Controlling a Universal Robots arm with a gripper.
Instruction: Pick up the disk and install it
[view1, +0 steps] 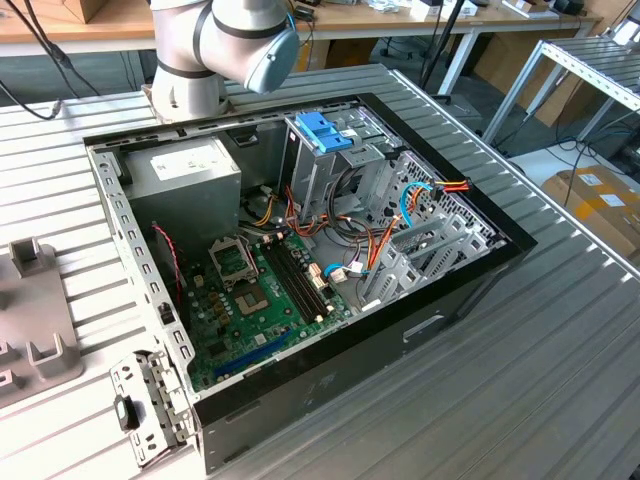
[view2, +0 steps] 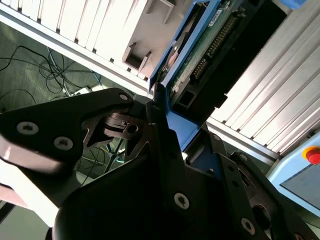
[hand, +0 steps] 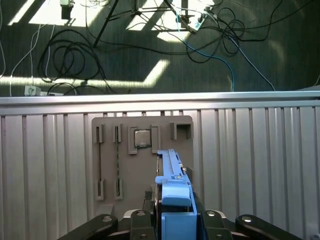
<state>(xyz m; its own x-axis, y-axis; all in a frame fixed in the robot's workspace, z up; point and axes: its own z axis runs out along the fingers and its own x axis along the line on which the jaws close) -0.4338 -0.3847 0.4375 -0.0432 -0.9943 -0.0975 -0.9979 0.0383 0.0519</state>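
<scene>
Plainly, the claw (hand: 172, 222) is clamped on the disk (hand: 172, 192). In the first wrist view the blue tab end sits between its black jaws. The disk juts out from them, seen edge-on, over the grey holder plate (hand: 135, 175). Its blue rail points toward the plate's small square chip (hand: 142, 138) and stops short of it. In the second wrist view the claw (view2: 182, 125) has dark fingers (view2: 152, 112) set against the blue frame. The disk (view2: 210, 45) shows a green circuit board with a row of pins. A corner of the grey plate lies behind it.

The disk hangs above the plate. The end held inside the claw is hidden by the claw's body, and the disk's far end is cut off by the frame edge in the second wrist view. Its broad dark face is not readable from the edge-on angle.

The ribbed table (hand: 50, 165) surrounds the plate. Beyond the plate's far side, past the table rim, cables (hand: 75, 55) lie tangled on the floor.
</scene>
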